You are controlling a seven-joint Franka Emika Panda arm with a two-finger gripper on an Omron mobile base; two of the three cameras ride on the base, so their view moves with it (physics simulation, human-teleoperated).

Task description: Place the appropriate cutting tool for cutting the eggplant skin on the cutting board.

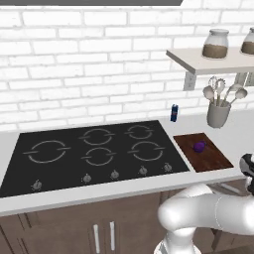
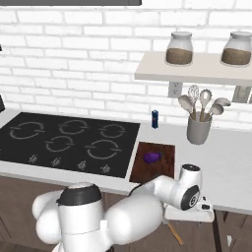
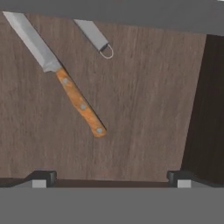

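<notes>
Left base view: a black glass cooktop [image 1: 94, 151] with five ring burners is set into a pale countertop [image 1: 74, 194] against a white brick wall. Just right of it lies the flat rectangular cutting board of dark reddish-brown wood [image 1: 211, 158], and the small glossy purple eggplant [image 1: 199, 146] sits on the board, toward its far half. Behind the board a small dark blue bottle [image 1: 174, 112] stands near the wall, and a grey utensil crock [image 1: 218, 114] holds spoons and a whisk. A white wall shelf [image 1: 213, 62] above carries glass jars with brown contents. The white arm bends low at the lower right, below the counter edge. Right base view: same board [image 2: 162, 170] and eggplant [image 2: 151, 157], eggplant again on the far part of the board; the crock [image 2: 199, 129] stands to the right and behind. The arm reaches down in front of the counter, under the board, and an orange handle end pokes out below the wrist. Hand view: the gripper [image 3: 111, 177] looks down on a brown wood-grain drawer floor [image 3: 144, 113]; its two dark fingertips [image 3: 41, 177] are spread wide apart with nothing between them. A steel-bladed knife with an orange riveted wooden handle [image 3: 81, 105] lies diagonally on that floor, blade toward the upper left, clear of both fingertips. Beside it, near the top, lies a grey metal tool with a small ring at its end [image 3: 94, 36]; what kind of tool I cannot tell.
</notes>
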